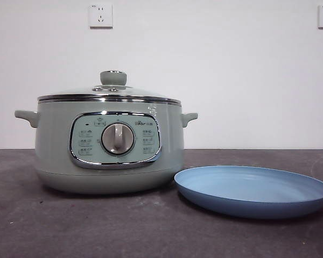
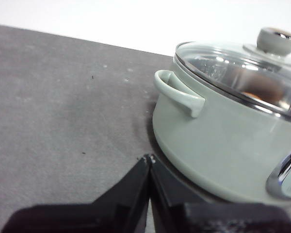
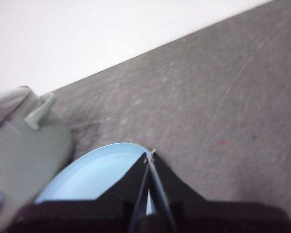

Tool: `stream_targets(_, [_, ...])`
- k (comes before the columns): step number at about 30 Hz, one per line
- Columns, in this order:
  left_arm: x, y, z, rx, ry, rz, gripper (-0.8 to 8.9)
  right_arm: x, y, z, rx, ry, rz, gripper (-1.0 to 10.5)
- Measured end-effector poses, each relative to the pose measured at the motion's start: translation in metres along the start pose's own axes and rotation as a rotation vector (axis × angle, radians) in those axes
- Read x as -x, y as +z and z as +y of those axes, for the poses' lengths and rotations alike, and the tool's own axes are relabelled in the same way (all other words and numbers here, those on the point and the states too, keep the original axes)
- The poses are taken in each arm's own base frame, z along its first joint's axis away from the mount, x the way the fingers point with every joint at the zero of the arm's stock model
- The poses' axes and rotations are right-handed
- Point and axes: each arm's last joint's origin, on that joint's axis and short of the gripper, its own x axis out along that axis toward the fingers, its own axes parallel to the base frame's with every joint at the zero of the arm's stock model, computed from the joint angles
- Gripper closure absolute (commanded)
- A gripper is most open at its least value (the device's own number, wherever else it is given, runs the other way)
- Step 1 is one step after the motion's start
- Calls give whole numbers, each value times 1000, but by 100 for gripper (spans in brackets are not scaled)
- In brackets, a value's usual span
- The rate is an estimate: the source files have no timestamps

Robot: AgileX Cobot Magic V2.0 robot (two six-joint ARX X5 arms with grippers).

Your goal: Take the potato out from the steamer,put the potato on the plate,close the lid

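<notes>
The pale green steamer [image 1: 107, 148] stands on the dark table at the left, with its glass lid [image 1: 110, 92] on it and the green knob on top. The light-blue plate [image 1: 253, 191] lies empty to its right, close to the pot. In the left wrist view the potato [image 2: 262, 91] shows as an orange-brown shape through the lid [image 2: 233, 63], inside the steamer [image 2: 223, 141]. My left gripper [image 2: 149, 158] is shut and empty, beside the pot's side handle. My right gripper [image 3: 149, 154] is shut and empty short of the plate.
The dark grey table [image 1: 54, 226] reaches to a white wall with two sockets [image 1: 100, 16]. The steamer's side handle [image 2: 177, 92] sticks out toward my left gripper. No arm shows in the front view.
</notes>
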Motion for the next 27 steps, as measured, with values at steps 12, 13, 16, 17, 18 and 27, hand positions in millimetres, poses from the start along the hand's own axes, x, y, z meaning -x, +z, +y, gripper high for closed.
stream_targets(12, [21,53,-19,113,-70,-28,821,10,56,28,-103,111,43,959])
stream_targets(13, [22,59,-21,116,-74,-17,821,11,62,31,-104,117,65,959])
stream_targets(16, [25,78,-28,117,-117,24,821,11,83,42,-85,153,148,959])
stream_targets(17, [25,86,-30,112,-135,42,821,11,91,46,-71,169,177,959])
stream_targets(18, [26,94,-33,104,-154,62,821,10,99,50,-54,185,205,959])
stream_targets(27, [19,146,-49,-9,-302,294,822,6,159,85,135,355,466,959])
